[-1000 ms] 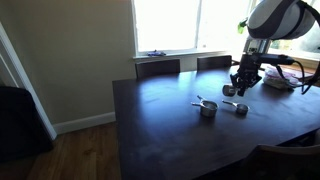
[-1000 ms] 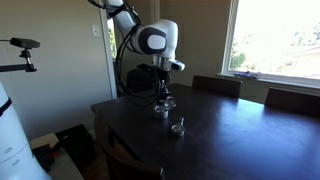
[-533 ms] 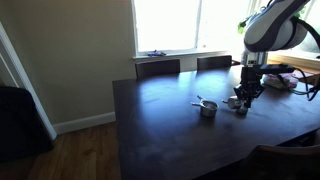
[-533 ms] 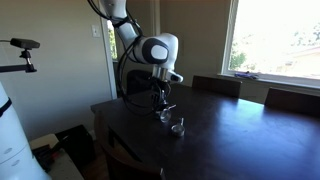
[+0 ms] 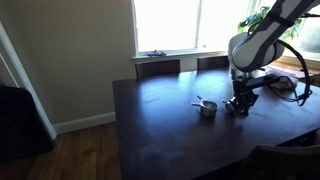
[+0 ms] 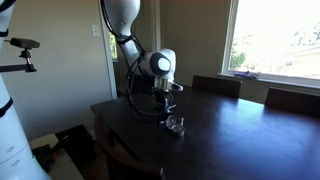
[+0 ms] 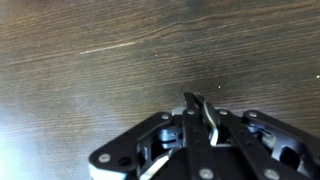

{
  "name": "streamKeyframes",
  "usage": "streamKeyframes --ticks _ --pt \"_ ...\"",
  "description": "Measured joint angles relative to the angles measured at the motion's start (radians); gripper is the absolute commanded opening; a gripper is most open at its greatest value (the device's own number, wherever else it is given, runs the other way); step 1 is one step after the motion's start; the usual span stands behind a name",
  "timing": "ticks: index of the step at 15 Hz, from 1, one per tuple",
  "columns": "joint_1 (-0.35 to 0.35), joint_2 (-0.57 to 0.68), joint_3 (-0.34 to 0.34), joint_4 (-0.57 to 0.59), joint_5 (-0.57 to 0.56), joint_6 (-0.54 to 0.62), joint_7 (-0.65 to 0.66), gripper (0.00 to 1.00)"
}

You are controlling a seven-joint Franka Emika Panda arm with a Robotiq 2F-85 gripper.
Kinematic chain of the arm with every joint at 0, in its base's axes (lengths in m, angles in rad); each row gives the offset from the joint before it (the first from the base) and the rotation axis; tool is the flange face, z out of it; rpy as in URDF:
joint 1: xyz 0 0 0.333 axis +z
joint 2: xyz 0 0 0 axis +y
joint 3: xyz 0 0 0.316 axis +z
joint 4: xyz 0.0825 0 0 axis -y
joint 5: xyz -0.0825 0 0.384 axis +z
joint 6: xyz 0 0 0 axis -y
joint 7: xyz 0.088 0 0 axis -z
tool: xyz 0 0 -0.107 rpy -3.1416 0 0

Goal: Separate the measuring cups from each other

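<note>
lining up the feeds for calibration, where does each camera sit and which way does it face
Exterior view: off the table's long side, facing the windows; shows the arm and pincer beside a cup.
Exterior view: near a table corner, windows on its right; shows the arm bent over the table, a cup in front.
Wrist view: on the wrist, looking down at the tabletop; pincer shut on a cup handle.
Shared: both exterior views show arm, table and cup.
</note>
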Motion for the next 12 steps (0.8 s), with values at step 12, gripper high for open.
streamKeyframes --ticks 12 --pt "0.120 0.031 -0.068 0.044 -0.370 -0.048 0.137 0.05"
